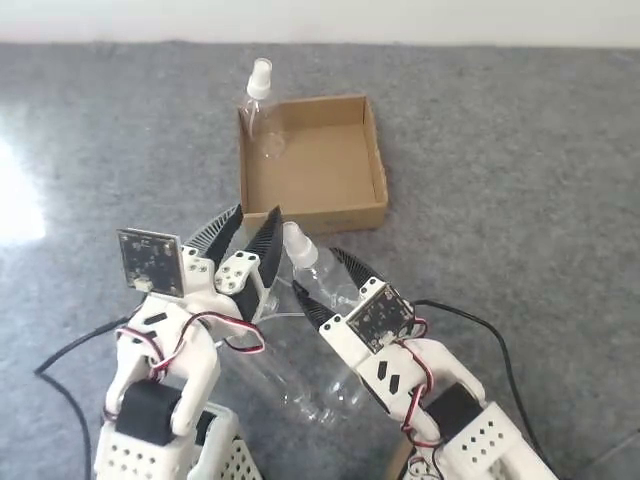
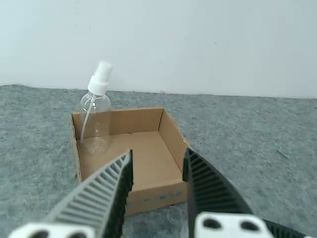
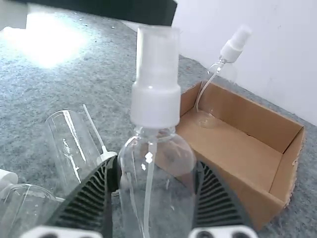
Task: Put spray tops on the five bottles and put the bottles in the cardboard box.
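Clamping a bottle (image 3: 154,158) with its spray top (image 3: 156,84) on, our right gripper (image 1: 318,277) holds it just short of the cardboard box (image 1: 377,165). Our left gripper (image 2: 158,153) hangs beside it, jaws apart and empty, the box straight ahead of its tips; another topped bottle (image 2: 95,119) stands in the box's far corner.

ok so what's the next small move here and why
Probably the right gripper should carry its held bottle forward toward the cardboard box. The spray top already sits on that bottle, the left gripper is open and off it, and the box has bare floor beside the corner bottle standing inside.
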You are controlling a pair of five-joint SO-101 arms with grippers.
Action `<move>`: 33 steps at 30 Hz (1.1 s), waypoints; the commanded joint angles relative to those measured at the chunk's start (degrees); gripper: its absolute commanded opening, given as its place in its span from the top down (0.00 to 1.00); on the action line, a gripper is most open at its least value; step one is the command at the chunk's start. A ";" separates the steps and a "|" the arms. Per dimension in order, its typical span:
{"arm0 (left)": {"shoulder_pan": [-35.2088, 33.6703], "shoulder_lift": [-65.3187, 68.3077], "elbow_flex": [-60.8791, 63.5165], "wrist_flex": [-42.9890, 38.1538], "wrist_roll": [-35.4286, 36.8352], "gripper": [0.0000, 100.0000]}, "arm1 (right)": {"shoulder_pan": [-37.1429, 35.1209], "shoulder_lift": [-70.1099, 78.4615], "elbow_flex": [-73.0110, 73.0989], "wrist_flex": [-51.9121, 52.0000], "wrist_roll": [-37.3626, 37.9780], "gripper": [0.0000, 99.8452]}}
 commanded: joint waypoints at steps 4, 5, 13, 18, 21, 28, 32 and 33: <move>0.18 0.09 -0.04 0.09 -3.87 0.84 | 1.98 -1.10 0.62 -1.71 -0.53 0.97; 0.09 0.09 -0.04 0.09 -3.87 0.84 | 2.07 -1.10 0.53 -1.80 -0.53 0.97; -0.18 0.00 -0.31 0.09 -3.78 0.85 | 2.07 -1.10 0.62 -1.80 -0.53 0.97; -1.05 0.00 -0.57 -0.09 -3.78 0.85 | 2.07 -1.10 0.62 -1.80 -0.53 0.97; -3.96 0.00 -1.71 0.00 -3.60 0.85 | 2.07 -1.10 0.62 -1.80 -0.53 0.97; -9.14 0.00 -2.95 -0.26 1.32 0.84 | 2.15 -1.10 0.62 -1.80 -0.53 0.97; -8.97 0.00 -2.86 -3.52 1.32 0.84 | 2.15 -1.10 0.62 -1.63 -0.53 0.97; -8.88 0.00 -2.77 -4.31 1.41 0.84 | 2.15 -1.10 0.62 -1.54 -0.53 0.97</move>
